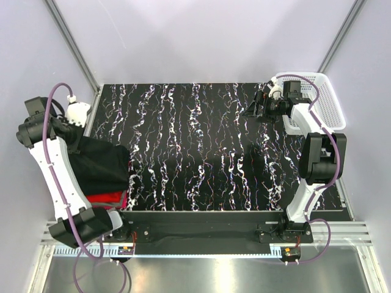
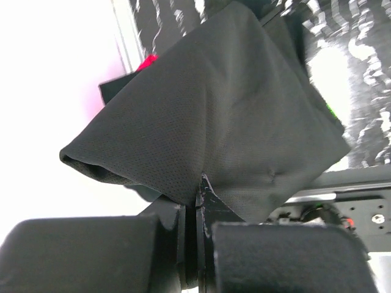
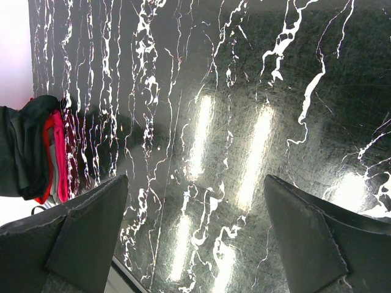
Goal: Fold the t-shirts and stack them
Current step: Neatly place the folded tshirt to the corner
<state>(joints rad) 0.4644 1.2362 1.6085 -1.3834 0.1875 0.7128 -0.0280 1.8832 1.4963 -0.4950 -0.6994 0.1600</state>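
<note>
A folded black t-shirt (image 1: 101, 163) hangs over the table's left edge, above a stack with red and pink shirts (image 1: 113, 198). My left gripper (image 2: 198, 186) is shut on the black shirt's edge (image 2: 232, 116) and holds it up; a bit of red cloth (image 2: 146, 61) peeks behind it. In the top view the left gripper is hidden under its arm and the cloth. My right gripper (image 1: 252, 108) is open and empty at the far right, over bare table (image 3: 201, 201). The stack (image 3: 36, 152) shows far off in the right wrist view.
A white mesh basket (image 1: 324, 101) stands at the back right corner, beside the right arm. The black marbled table top (image 1: 201, 146) spans the middle. Metal frame posts run up at both back corners.
</note>
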